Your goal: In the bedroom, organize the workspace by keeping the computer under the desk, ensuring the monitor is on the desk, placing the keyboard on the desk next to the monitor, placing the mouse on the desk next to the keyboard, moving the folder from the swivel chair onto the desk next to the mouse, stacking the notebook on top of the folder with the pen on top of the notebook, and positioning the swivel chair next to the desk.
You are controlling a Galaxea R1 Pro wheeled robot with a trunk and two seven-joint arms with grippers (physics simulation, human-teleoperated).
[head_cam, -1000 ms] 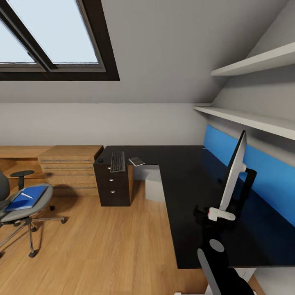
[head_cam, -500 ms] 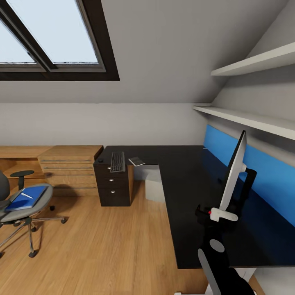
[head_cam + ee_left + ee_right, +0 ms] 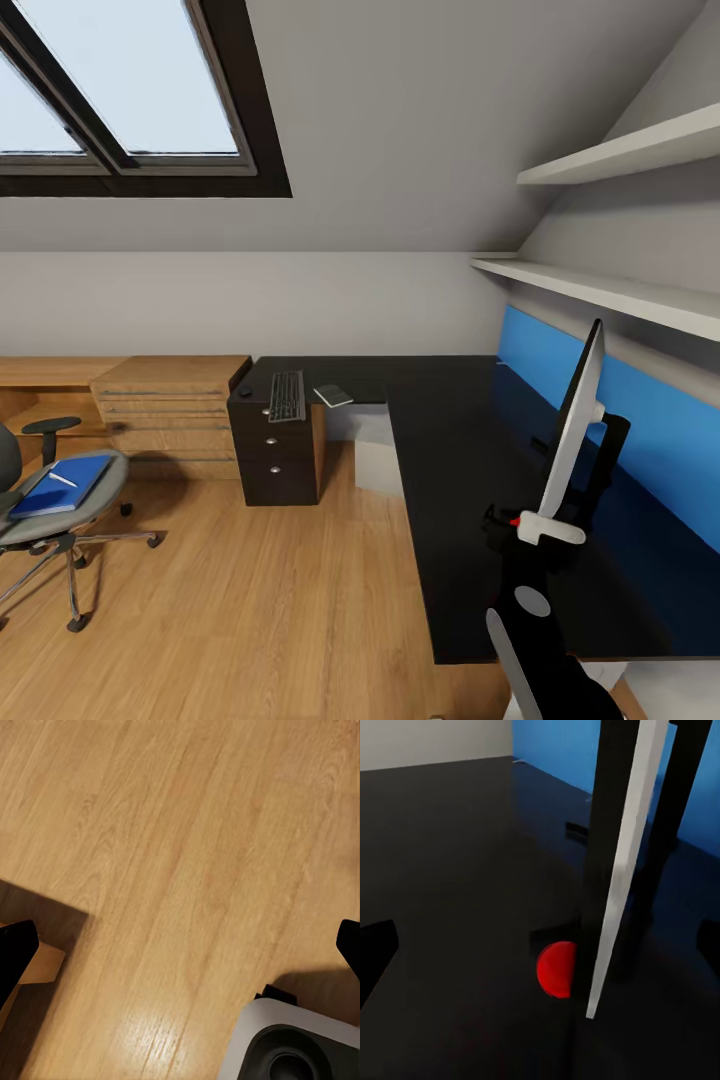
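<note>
Right, the wide thin black monitor [image 3: 578,420] stands upright on the L-shaped black desk [image 3: 460,450], seen edge-on, its long axis running along the blue back panel [image 3: 640,420], its screen facing over the desk. The right gripper [image 3: 530,525] sits at the screen's near lower corner; in the right wrist view its dark fingers [image 3: 375,945] spread wide either side of the panel's edge [image 3: 619,870], touching nothing visible. The left gripper's fingertips [image 3: 15,952] are also wide apart over the wooden floor [image 3: 180,855].
</note>
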